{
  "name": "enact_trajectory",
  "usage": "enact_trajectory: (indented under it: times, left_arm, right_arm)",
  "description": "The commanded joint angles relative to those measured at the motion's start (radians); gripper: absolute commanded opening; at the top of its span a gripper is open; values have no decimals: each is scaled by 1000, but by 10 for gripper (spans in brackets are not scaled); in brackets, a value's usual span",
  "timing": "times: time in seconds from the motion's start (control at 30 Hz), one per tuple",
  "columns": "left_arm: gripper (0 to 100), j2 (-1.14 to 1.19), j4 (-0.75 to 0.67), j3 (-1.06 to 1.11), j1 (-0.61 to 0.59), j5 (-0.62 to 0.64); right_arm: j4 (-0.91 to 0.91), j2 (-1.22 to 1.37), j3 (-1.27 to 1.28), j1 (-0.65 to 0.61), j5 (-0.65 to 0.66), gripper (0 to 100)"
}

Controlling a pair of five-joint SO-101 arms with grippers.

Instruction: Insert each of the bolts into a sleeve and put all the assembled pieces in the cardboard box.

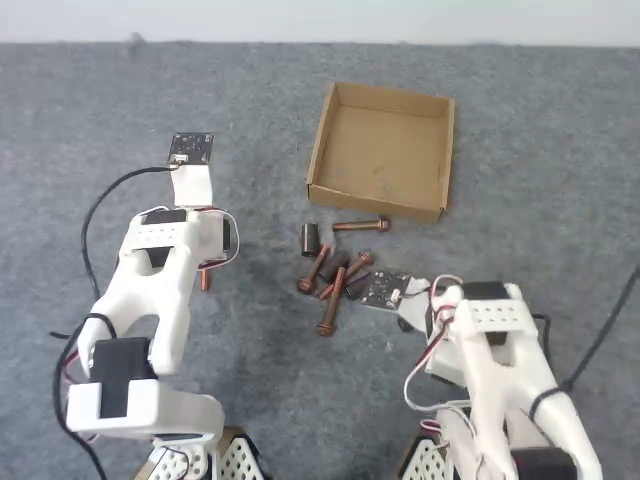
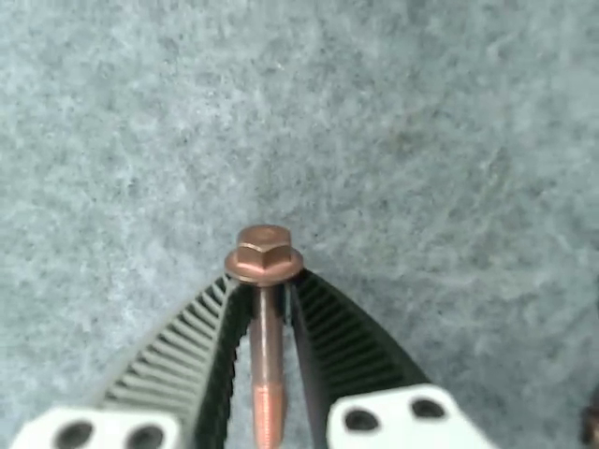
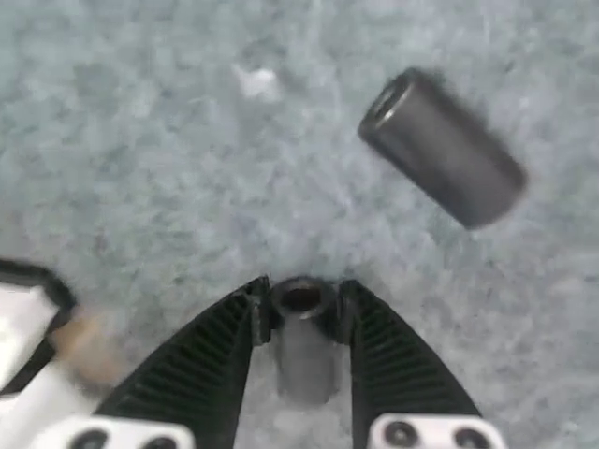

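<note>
Copper-coloured hex-head bolt: clamped by its shank between the jaws of the left gripper, with the head just past the fingertips, over the grey carpet. Black cylindrical sleeve: between the part-open jaws of the right gripper, not yet gripped, open end facing outward. A second black sleeve lies near it on the carpet. Loose bolts lie heaped between the arms, near the front wall of the open brown cardboard box.
</note>
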Motion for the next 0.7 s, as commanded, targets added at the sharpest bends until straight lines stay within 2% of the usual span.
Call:
enact_trajectory:
  times: [0.0,0.1,0.23,0.3,0.67]
  left_arm:
    - [11,-68,-23,-7,-3,-12]
    - [11,-68,-23,-7,-3,-12]
    - [11,-68,-23,-7,-3,-12]
    - [11,-68,-23,-7,-3,-12]
    - [11,-68,-23,-7,-3,-12]
  right_arm:
    - [-33,-18,9,19,6,112]
    - [-33,-18,9,27,3,104]
    - [-65,-18,-15,82,-18,1]
    - [-67,-18,-57,139,-61,22]
    - [-59,-10,-356,429,-284,6]
